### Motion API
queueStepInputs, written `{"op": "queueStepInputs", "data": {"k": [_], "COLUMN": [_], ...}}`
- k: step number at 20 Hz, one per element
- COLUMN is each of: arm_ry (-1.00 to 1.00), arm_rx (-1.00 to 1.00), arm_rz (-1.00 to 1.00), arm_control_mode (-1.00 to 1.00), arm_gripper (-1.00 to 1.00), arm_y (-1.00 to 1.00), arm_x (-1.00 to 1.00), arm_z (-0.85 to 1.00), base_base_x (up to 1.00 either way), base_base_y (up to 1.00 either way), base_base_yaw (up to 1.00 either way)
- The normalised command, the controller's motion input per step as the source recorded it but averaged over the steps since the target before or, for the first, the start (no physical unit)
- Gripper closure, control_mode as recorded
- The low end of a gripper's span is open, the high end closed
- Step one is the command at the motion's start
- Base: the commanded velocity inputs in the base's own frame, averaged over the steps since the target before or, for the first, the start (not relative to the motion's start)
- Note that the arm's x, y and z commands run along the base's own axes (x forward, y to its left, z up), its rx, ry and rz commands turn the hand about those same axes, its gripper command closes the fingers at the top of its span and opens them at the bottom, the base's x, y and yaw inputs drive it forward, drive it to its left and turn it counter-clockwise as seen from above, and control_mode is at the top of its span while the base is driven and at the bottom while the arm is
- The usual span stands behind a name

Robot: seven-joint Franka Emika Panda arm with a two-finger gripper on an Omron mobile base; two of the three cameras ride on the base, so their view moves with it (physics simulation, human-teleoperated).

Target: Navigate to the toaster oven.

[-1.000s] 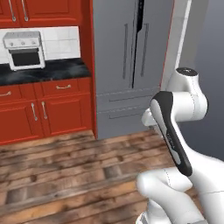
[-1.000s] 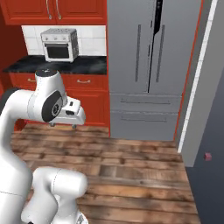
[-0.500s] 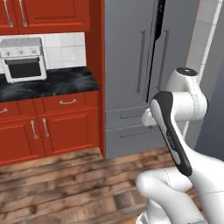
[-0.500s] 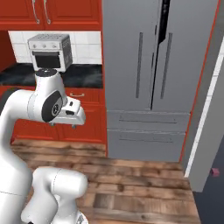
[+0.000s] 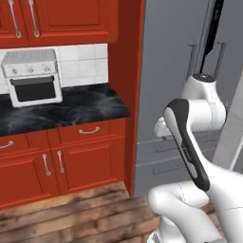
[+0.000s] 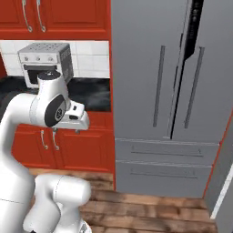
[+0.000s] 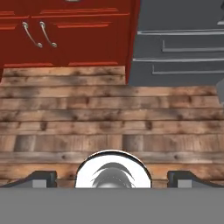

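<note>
I see the toaster oven (image 5: 32, 77) on the black bench (image 5: 71, 111), left of the grey fridge (image 6: 177, 91). My fingers (image 7: 41, 178) look spread wide apart, holding nothing, above the wood floor (image 7: 109, 113).
</note>
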Motion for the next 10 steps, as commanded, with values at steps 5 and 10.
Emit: {"op": "queueStepInputs", "data": {"k": [5, 10], "arm_ry": [0.00, 0.00], "arm_rx": [0.00, 0.00], "arm_rz": [0.00, 0.00], "arm_control_mode": [1.00, 1.00], "arm_gripper": [-1.00, -1.00], "arm_y": [0.00, 0.00], "arm_x": [0.00, 0.00], "arm_z": [0.00, 0.00], "base_base_x": [0.84, 0.82], "base_base_y": [0.98, 1.00], "base_base_yaw": [0.00, 0.00]}}
